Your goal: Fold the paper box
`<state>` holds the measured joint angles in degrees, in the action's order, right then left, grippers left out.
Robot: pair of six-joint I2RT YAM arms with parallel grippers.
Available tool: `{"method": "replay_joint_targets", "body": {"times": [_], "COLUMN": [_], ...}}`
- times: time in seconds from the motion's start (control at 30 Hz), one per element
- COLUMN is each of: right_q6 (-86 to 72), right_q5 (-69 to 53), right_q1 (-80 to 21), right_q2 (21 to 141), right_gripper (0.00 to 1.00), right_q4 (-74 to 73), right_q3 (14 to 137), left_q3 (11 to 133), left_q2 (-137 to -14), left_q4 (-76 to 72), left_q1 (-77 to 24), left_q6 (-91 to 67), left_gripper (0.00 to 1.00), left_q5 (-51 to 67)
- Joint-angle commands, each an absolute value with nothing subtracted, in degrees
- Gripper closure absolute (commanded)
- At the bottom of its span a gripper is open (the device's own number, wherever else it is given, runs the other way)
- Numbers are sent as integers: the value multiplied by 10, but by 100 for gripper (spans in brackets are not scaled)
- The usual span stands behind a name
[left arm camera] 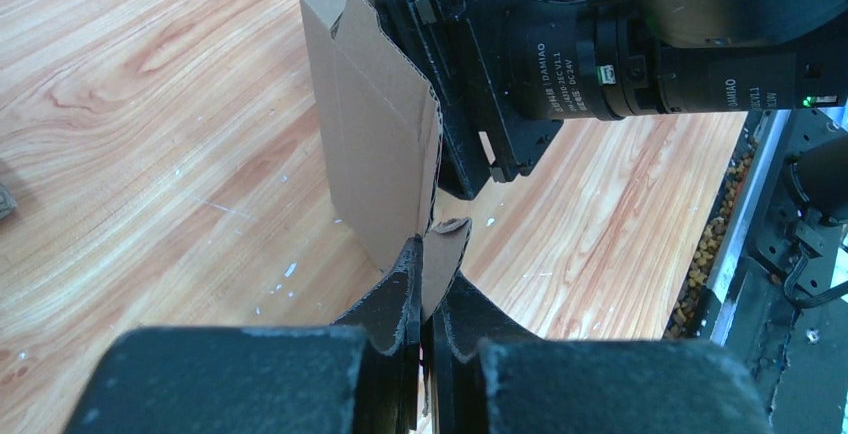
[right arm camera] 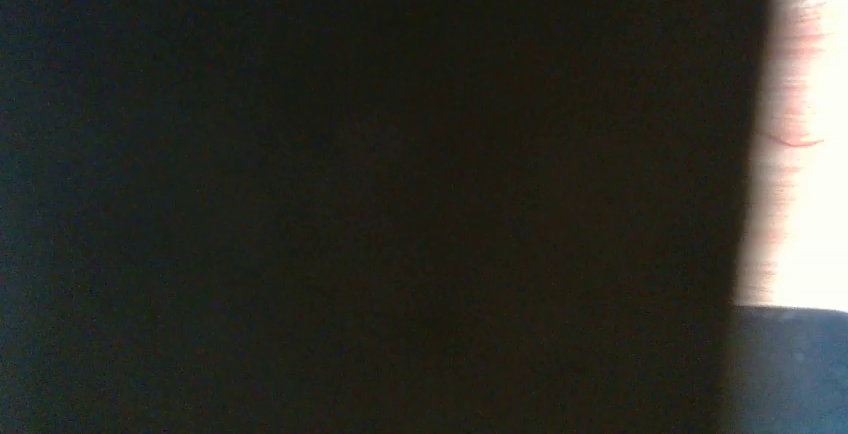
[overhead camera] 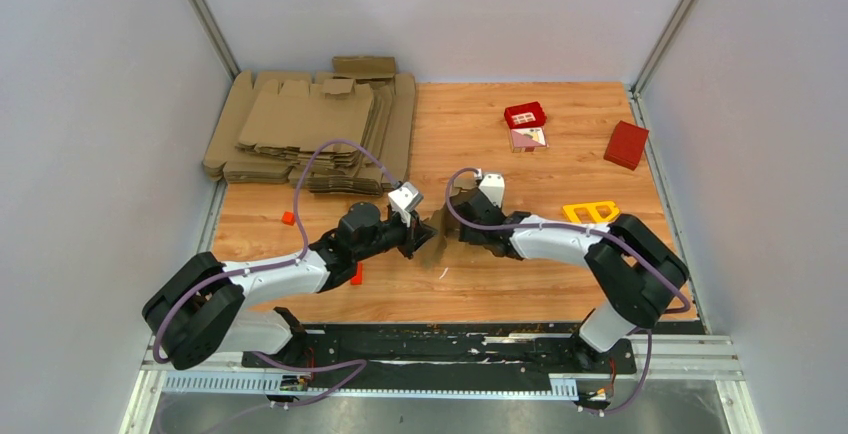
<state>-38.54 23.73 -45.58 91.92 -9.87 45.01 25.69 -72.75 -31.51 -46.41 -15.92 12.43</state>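
The paper box is a small brown cardboard piece held upright between my two arms near the table's middle. In the left wrist view its tall panel rises just ahead of my left gripper, which is shut on a small flap at the box's lower edge. From above, the left gripper meets the box from the left. My right gripper presses in from the right, and its black body sits close behind the panel with its fingers hidden. The right wrist view is almost wholly dark, blocked at close range.
A big pile of flat cardboard blanks lies at the back left. A red box, a small red tray and a yellow frame piece are on the right. An orange cube and a red block lie near the left arm.
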Motion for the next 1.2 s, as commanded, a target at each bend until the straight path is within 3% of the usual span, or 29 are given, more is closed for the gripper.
{"method": "replay_joint_targets", "body": {"times": [0.0,0.57,0.83,0.9,1.1,1.17], "right_q6": [-395,-330,-306,-300,-264,-249], "right_q5": [221,191,185,184,165,153], "right_q1": [-452,-455,-454,-454,-454,-454], "right_q2": [901,808,780,773,707,681], "right_gripper": [60,53,42,37,6,2], "right_q4": [-81,-84,-118,-125,-106,-103], "right_q3": [419,389,394,395,357,351], "left_q3": [267,271,272,272,272,272], "left_q2": [-714,-703,-701,-701,-701,-702], "left_q4": [-317,-297,-293,-293,-293,-294], "left_q1": [-473,-473,-473,-472,-473,-473], "left_q6": [-150,-145,-144,-143,-142,-141], "left_gripper": [93,92,91,91,91,91], "left_q5": [137,116,117,116,116,116]}}
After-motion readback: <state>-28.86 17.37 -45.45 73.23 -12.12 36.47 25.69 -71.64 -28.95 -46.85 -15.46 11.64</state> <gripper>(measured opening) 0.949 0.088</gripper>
